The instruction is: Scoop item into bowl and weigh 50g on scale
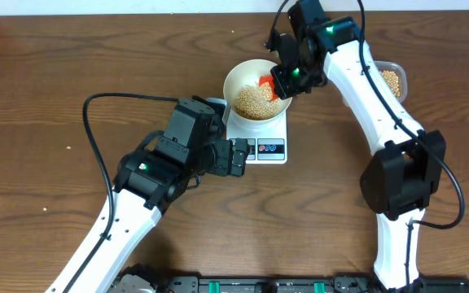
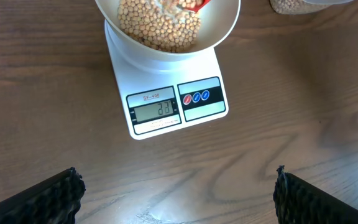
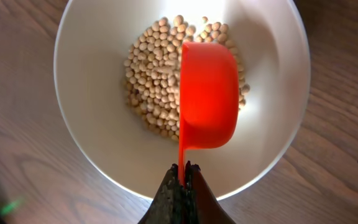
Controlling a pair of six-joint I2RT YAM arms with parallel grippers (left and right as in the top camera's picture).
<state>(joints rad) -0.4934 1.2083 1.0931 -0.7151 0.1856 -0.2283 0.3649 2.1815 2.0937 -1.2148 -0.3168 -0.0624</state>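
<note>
Overhead: reaches right arm up from near edge past clear tub (image 1: 391,80), elbow bent, wrist angled down over bowl (image 1: 236,72). Pinches right gripper (image 3: 184,169) tight on thin handle of red scoop (image 3: 207,93). Holds scoop tipped on its side inside bowl rim, over beans (image 3: 151,87) heaped in bowl bottom. Rests bowl on scale (image 2: 166,106) near table centre; reads roughly 23 on display. Holds left arm high from near-left, aimed at scale front. Spreads left gripper (image 2: 178,186) wide, gripping nothing, just short of scale, not touching.
</note>
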